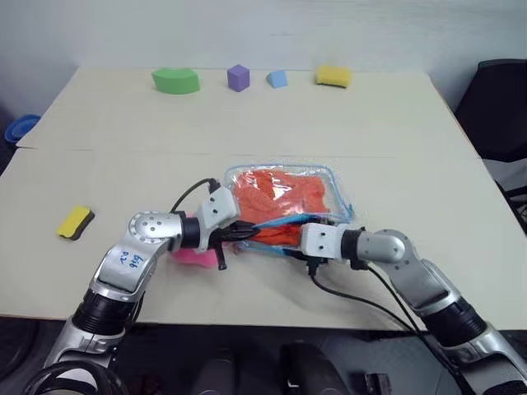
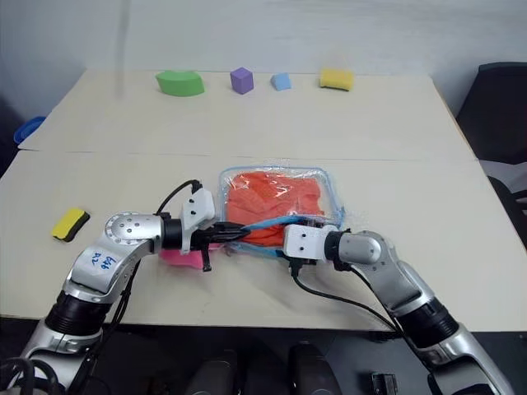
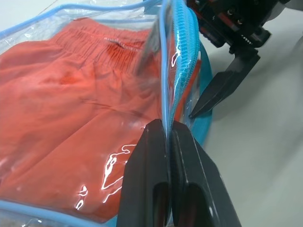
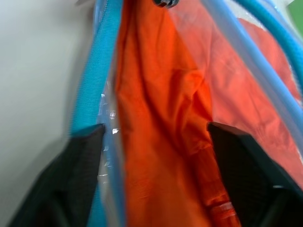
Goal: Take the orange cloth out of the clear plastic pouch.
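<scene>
step: reaching into the pouch (image 1: 284,197) mouth. left gripper (image 3: 169,142) pinched shut on the blue zipper edge, holding it up. right gripper (image 4: 156,137) spread wide at the mouth, cloth (image 4: 165,142) between its fingers, not yet clamped. advice: keep the left pinch firm so the mouth stays open; push the right in deeper, close on a thick fold, pull out along the opening. cloth bright orange, gathered seam, inside the pouch, mid-table (image 1: 412,123). pouch clear, blue-edged.

orange cloth (image 4: 161,118), clear plastic pouch (image 4: 97,90), spread claw (image 4: 156,137)
</scene>
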You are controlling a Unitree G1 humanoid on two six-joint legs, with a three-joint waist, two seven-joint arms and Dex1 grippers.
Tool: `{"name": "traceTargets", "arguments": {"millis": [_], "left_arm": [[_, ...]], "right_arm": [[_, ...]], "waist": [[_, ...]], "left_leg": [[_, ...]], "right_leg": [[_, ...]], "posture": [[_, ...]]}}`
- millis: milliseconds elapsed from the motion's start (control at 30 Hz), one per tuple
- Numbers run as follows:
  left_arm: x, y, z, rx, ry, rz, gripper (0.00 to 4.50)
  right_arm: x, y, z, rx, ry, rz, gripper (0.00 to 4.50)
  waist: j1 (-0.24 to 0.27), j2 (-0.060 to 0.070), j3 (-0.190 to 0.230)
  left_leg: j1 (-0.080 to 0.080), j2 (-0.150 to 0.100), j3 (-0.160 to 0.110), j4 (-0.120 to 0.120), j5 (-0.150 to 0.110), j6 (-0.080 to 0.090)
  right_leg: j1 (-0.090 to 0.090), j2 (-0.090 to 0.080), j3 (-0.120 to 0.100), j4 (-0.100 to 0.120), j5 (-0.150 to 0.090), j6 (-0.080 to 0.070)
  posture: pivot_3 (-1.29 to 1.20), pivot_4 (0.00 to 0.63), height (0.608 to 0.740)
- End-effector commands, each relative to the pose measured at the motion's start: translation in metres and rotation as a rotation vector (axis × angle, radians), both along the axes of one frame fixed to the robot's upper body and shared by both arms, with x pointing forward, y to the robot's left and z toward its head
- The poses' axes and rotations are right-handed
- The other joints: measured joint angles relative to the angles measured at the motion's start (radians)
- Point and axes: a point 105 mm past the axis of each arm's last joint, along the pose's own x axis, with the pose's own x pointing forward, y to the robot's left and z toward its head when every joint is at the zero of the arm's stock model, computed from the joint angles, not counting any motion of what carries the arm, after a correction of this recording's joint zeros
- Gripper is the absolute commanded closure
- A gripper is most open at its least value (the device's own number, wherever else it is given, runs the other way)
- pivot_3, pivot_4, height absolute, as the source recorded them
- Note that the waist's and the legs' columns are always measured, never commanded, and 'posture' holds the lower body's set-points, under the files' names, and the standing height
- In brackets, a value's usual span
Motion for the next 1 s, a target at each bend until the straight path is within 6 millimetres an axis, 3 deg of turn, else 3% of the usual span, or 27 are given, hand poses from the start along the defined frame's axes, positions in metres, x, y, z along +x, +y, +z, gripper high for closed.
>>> {"name": "traceTargets", "arguments": {"millis": [33, 167, 367, 600, 733, 833, 1000], "left_arm": [[-0.008, -0.011, 0.016, -0.027, -0.059, -0.052, 4.5], [-0.01, -0.014, 0.018, -0.035, -0.058, -0.057, 4.5], [-0.009, -0.014, 0.017, -0.032, -0.057, -0.059, 4.5], [-0.005, -0.014, 0.018, -0.046, -0.053, -0.045, 4.5], [-0.002, -0.015, 0.021, -0.062, -0.055, -0.037, 4.5], [0.0, -0.015, 0.023, -0.072, -0.056, -0.031, 4.5], [0.002, -0.014, 0.025, -0.094, -0.046, -0.015, 4.5]], "right_arm": [[0.007, 0.002, 0.003, -0.029, -0.089, -0.004, 0.86], [0.01, 0.005, 0.0, -0.053, -0.12, 0.003, 0.86], [0.014, 0.012, 0.014, 0.003, -0.12, 0.007, 0.86], [0.015, 0.011, -0.007, -0.287, -0.26, 0.125, 0.86], [0.022, 0.014, -0.021, -0.355, -0.257, 0.135, 0.86], [0.027, 0.017, -0.029, -0.345, -0.216, 0.118, 1.45], [0.03, 0.016, -0.033, -0.35, -0.195, 0.115, 3.1]], "waist": [[-0.002, 0.0, 0.0], [-0.003, 0.0, 0.0], [-0.004, 0.0, 0.0], [-0.011, 0.0, 0.0], [-0.018, -0.002, -0.001], [-0.023, -0.003, -0.002], [-0.023, -0.003, -0.002]], "left_leg": [[0.0, 0.0, 0.0, 0.0, 0.0, 0.0], [0.0, 0.0, 0.0, 0.0, 0.0, 0.0], [0.0, 0.0, 0.0, 0.0, 0.0, 0.0], [0.001, 0.0, 0.0, 0.0, 0.0, 0.0], [0.002, 0.0, 0.0, 0.0, 0.0, -0.001], [0.005, 0.0, 0.0, 0.0, 0.001, -0.001], [0.006, 0.0, 0.0, 0.0, 0.001, -0.002]], "right_leg": [[0.0, 0.0, 0.0, 0.0, 0.0, 0.0], [0.0, 0.0, 0.0, 0.0, 0.0, 0.0], [0.0, 0.0, 0.0, 0.0, 0.0, 0.0], [0.0, 0.0, 0.0, 0.0, 0.0, 0.0], [0.002, 0.0, 0.0, 0.001, 0.0, 0.0], [0.003, 0.0, 0.0, 0.001, 0.0, 0.0], [0.003, 0.0, 0.0, 0.005, 0.0, 0.0]], "posture": [[0.0, 0.15, 0.74], [0.0, 0.15, 0.74], [0.0, 0.15, 0.74], [0.0, 0.15, 0.74], [0.0, 0.15, 0.74], [0.0, 0.15, 0.74], [0.0, 0.15, 0.74]]}}
